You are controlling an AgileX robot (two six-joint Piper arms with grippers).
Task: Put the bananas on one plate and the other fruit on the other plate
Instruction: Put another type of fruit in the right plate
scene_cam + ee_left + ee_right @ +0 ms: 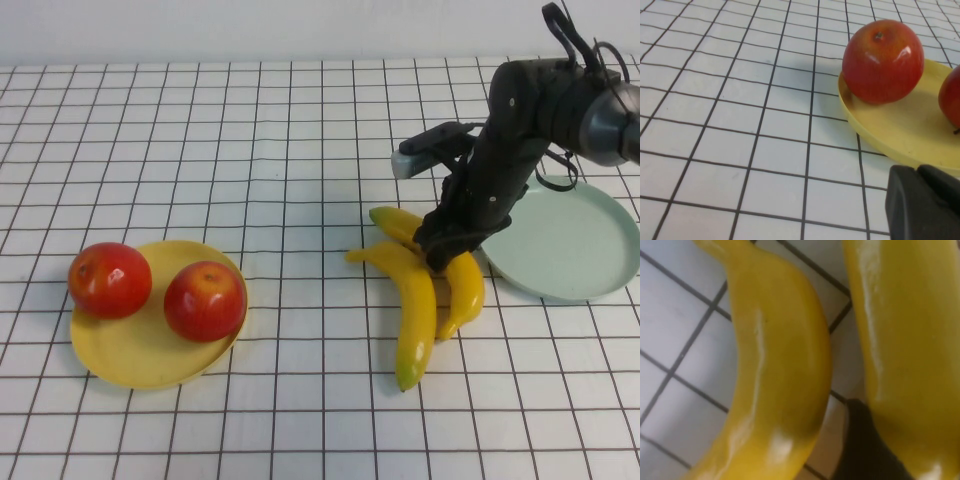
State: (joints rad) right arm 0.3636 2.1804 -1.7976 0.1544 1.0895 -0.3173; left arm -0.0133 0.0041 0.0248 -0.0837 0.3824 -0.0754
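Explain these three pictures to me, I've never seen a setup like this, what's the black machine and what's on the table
This is a two-armed robot at a checked table. One picture looks down from a raised camera; the others come from cameras on each wrist. The black right arm reaches down so the right gripper sits at two bananas, one finger down between them; whether it grips one is unclear. Beside them, the mint-green plate holds nothing. Two red apples sit on the yellow plate. The left gripper, shut, hangs near that plate, holding nothing.

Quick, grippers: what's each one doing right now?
Left gripper: shut, empty, parked beside the yellow plate.
Right gripper: down on the bananas; grip cannot be told.
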